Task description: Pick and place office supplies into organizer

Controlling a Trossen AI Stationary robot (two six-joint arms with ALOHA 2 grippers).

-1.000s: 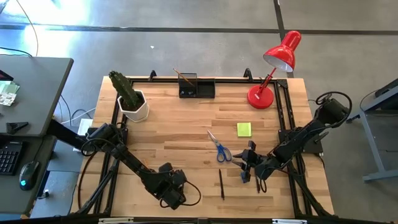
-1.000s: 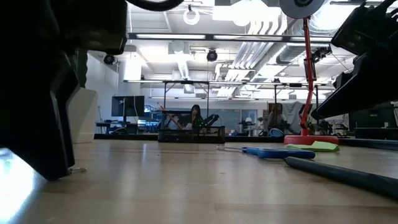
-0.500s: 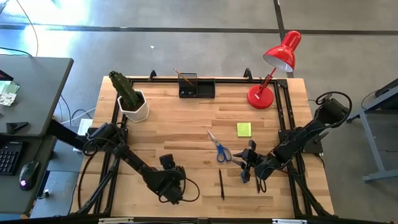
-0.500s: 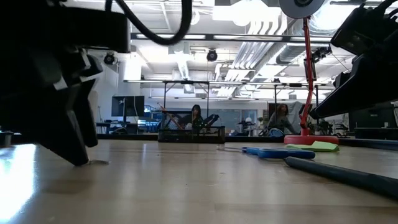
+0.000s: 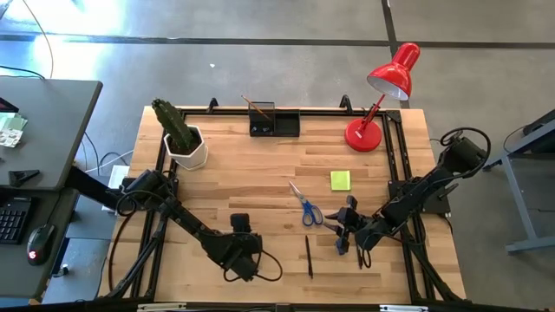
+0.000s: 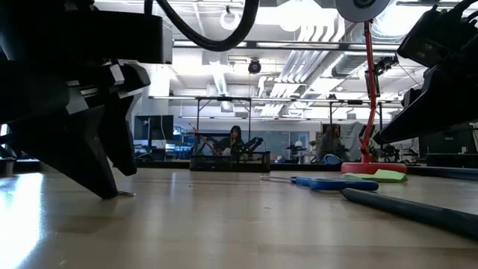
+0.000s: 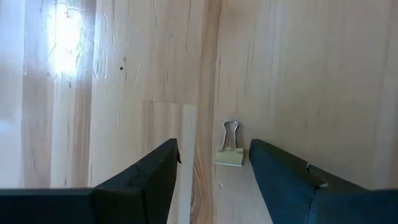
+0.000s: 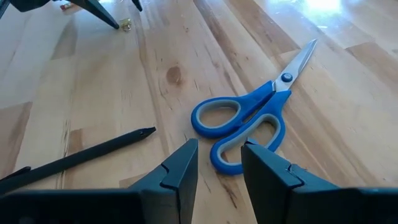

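A small binder clip [image 7: 228, 157] lies flat on the wood near the table's front. My left gripper [image 7: 214, 146] points steeply down over it, open, one finger on either side and not touching. Blue-handled scissors [image 5: 305, 206] lie at mid-table, and a black pen [image 5: 309, 257] lies nearer the front edge. My right gripper [image 8: 219, 148] hovers open just short of the scissors' handles [image 8: 239, 127], empty. A yellow-green sticky pad [image 5: 340, 180] lies flat behind it. The black organizer [image 5: 274, 120] stands at the far edge with a pencil [image 5: 251, 106] leaning in it.
A red desk lamp [image 5: 381, 95] stands at the far right. A white pot with a cactus [image 5: 184, 143] stands at the far left. A black frame [image 5: 160, 156] runs around the table's edges. Bare wood lies between the scissors and the organizer.
My left gripper has rolled about the line it points along, and its fingers have swung toward the table's back, ending astride the binder clip. It has stayed open. The binder clip has shifted a little toward the back; nothing else on the table has moved.
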